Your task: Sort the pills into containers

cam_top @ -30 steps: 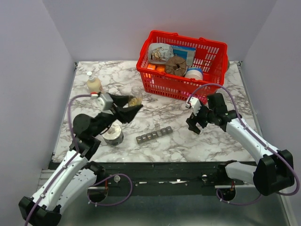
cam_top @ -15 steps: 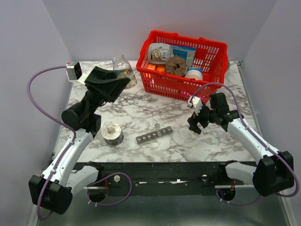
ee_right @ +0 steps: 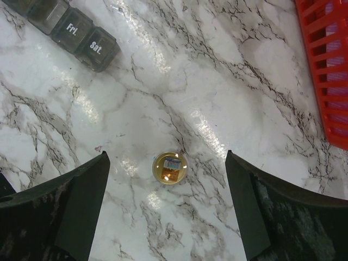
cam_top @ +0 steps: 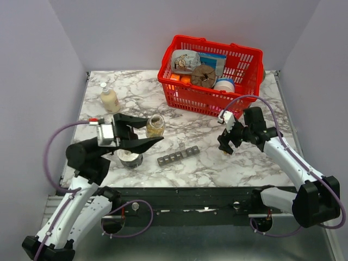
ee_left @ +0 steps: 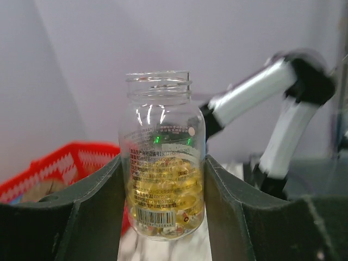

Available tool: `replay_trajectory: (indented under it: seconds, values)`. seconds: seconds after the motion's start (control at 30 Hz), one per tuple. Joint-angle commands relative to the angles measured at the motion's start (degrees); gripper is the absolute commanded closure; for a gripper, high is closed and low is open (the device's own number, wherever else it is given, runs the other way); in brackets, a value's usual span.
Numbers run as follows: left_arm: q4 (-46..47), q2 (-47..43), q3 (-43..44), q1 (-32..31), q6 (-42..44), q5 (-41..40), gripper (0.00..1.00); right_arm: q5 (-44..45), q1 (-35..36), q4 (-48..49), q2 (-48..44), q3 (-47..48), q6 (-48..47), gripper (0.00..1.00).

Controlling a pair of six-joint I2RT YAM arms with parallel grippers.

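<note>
My left gripper is shut on a small clear bottle and holds it upright above the table's left half. In the left wrist view the bottle has no cap and is about half full of yellow-tan pills, with my fingers pressed on both sides. The dark grey pill organiser lies on the table in the middle. My right gripper is open and low over the table, right of the organiser. In its wrist view one round yellow pill lies on the marble between the open jaws. The organiser's "Fri." and "Sat." cells show at the upper left.
A red mesh basket full of items stands at the back right. A cream pump bottle stands at the back left. A round silvery lid or jar sits under my left gripper. The basket's edge shows in the right wrist view.
My left arm swung up to the back left with the bottle, then came back down to the middle left. My right gripper has barely moved.
</note>
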Motion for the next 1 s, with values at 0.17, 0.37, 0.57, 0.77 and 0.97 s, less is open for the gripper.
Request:
replay_trajectory:
  seconds: [0.17,0.37,0.57,0.77,0.97]
  values:
    - [-17.88,0.4,-16.89,-2.0,35.55,-0.48,1.0,-2.18,-0.75,-1.86,-1.59,0.82,-1.32,0.04]
    - [-23.26,6.46,-22.7,-8.41,47.08,-9.19,1.0,-2.53,-1.1,-1.78,-2.73,0.65,-1.41,0.04]
    - [-26.06,13.93,-21.92,-11.41,51.03,-11.65,1.0,-2.79,-1.27,-1.86,-3.7,0.21,-1.41,0.04]
    - [-34.93,20.0,-16.74,-12.29,55.68,-15.51,1.0,-2.97,-1.54,-1.95,-4.84,-0.06,-1.59,0.04]
    - [-45.12,22.47,-12.6,-13.69,58.4,-19.03,1.0,-3.14,-1.8,-1.95,-5.98,-0.49,-1.85,0.04]
